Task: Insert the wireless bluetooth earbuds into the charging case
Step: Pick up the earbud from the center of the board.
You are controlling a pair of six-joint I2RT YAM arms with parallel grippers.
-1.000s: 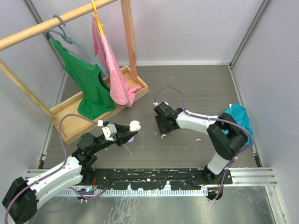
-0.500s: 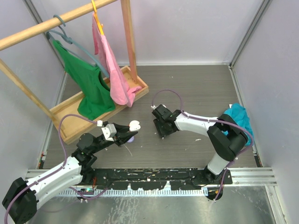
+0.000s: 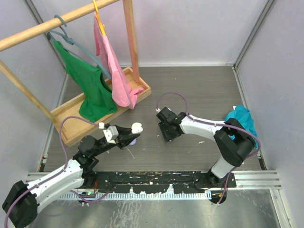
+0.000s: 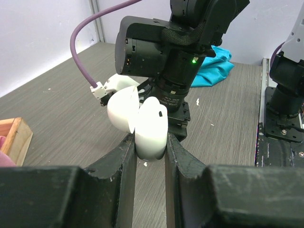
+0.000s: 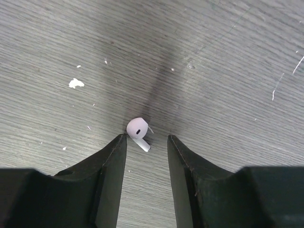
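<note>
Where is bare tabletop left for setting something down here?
Crowded: the middle, where the left hand grips the charging case and the right hand straddles an earbud. Free: the far tabletop between wooden rack and teal cloth, and the strip nearer than both hands.

Your right gripper (image 3: 169,136) has moved over the last second. In the top view it slid toward the arm bases, swung a little toward the left arm half a second ago, and has since come back slightly. A small white speck lay just off its fingertips a second ago; from above the gripper now covers that spot, and its spread fingers frame the white earbud (image 5: 137,129). The right arm's elbow (image 3: 233,144) has shifted nearer and outward, and the purple cable (image 3: 172,94) loop sits lower.
</note>
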